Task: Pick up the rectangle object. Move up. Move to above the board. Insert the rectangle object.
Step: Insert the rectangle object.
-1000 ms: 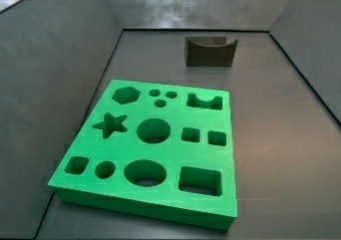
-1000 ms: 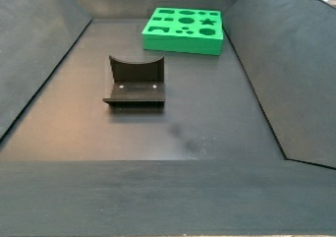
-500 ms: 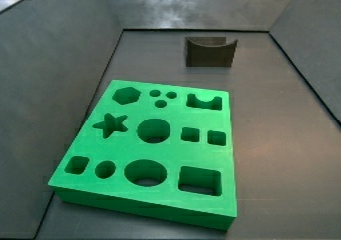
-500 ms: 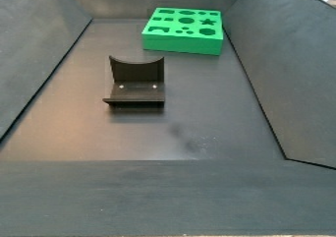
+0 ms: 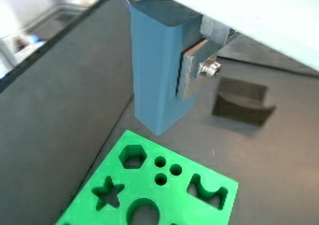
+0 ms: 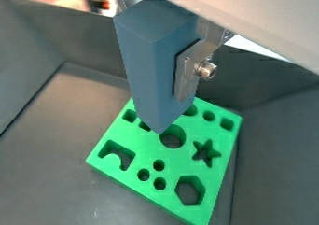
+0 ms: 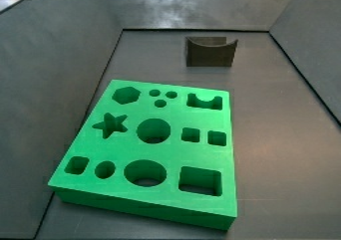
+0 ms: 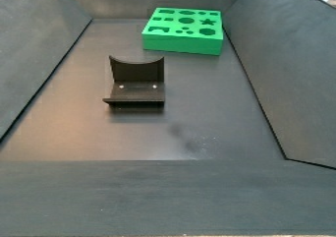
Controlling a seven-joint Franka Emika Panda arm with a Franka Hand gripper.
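In both wrist views my gripper (image 5: 163, 87) (image 6: 157, 83) is shut on the rectangle object (image 5: 157, 65) (image 6: 149, 61), a slim light-blue block hanging upright. One silver finger (image 5: 189, 73) (image 6: 185, 77) presses its side; the opposite finger is hidden behind the block. The block's lower end hangs in the air above the green board (image 5: 115, 180) (image 6: 123, 136), over the edge region near the large round holes, without touching it. The board (image 7: 173, 152) (image 8: 184, 44) lies flat on the dark floor in both side views, where neither the gripper nor the block shows.
The dark fixture (image 7: 209, 51) (image 8: 136, 82) (image 5: 243, 103) with a curved notch stands on the floor apart from the board. Sloping grey walls (image 7: 54, 45) (image 8: 282, 74) enclose the floor on all sides.
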